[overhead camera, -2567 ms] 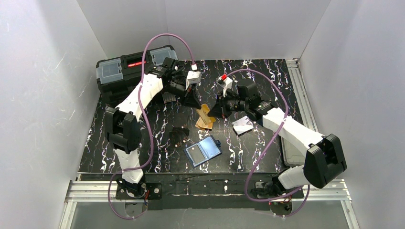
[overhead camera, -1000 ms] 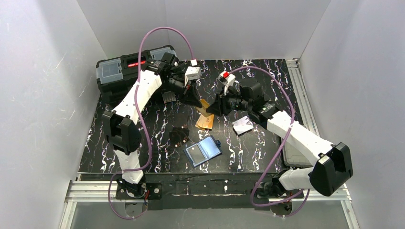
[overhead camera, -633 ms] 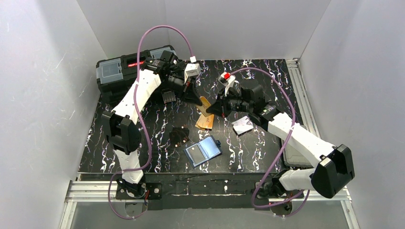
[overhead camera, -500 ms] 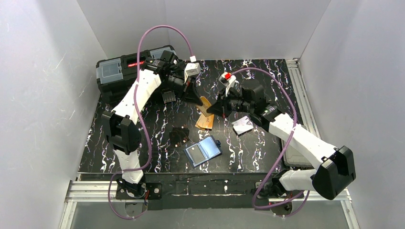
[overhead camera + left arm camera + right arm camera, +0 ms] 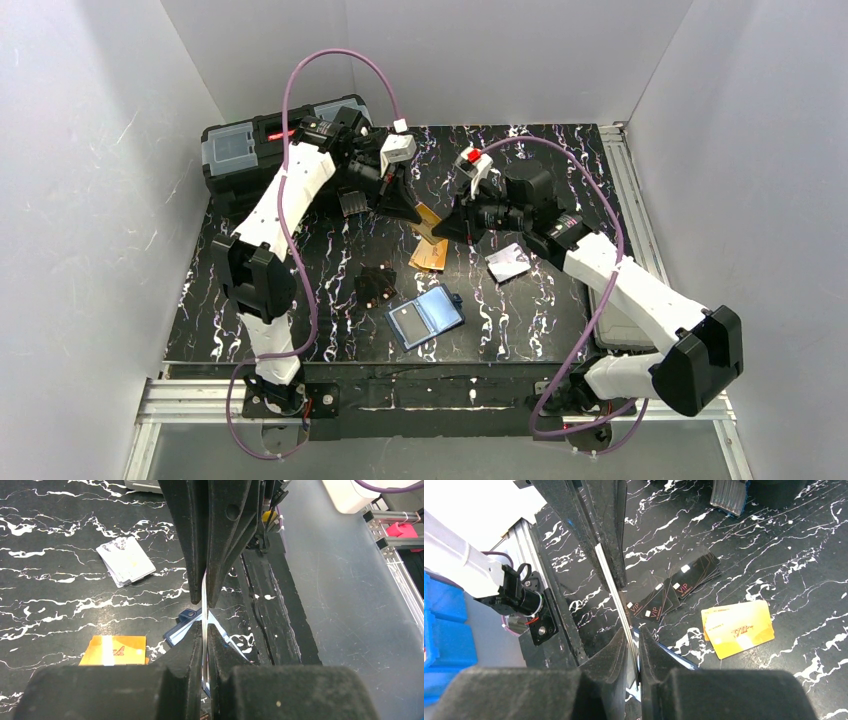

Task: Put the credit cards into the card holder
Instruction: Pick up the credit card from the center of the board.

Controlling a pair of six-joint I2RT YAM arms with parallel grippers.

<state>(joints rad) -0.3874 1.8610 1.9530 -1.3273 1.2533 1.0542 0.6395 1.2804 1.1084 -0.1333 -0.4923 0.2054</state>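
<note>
Left gripper (image 5: 412, 212) and right gripper (image 5: 441, 231): both jaws clamped flat on one upright credit card (image 5: 428, 216). Card holder (image 5: 425, 316) lies open on the desk below, nearer the right jaws.

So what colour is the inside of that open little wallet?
Light blue, edged in darker blue; the card holder shows best in the top external view.

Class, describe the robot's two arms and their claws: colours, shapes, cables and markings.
The left arm and right arm have white shells and chunky black joints. The left claw and right claw are black, tapering wedges with two flat fingers. A mauve cable loops to a white wrist box on each; the right box carries a red patch.
</note>
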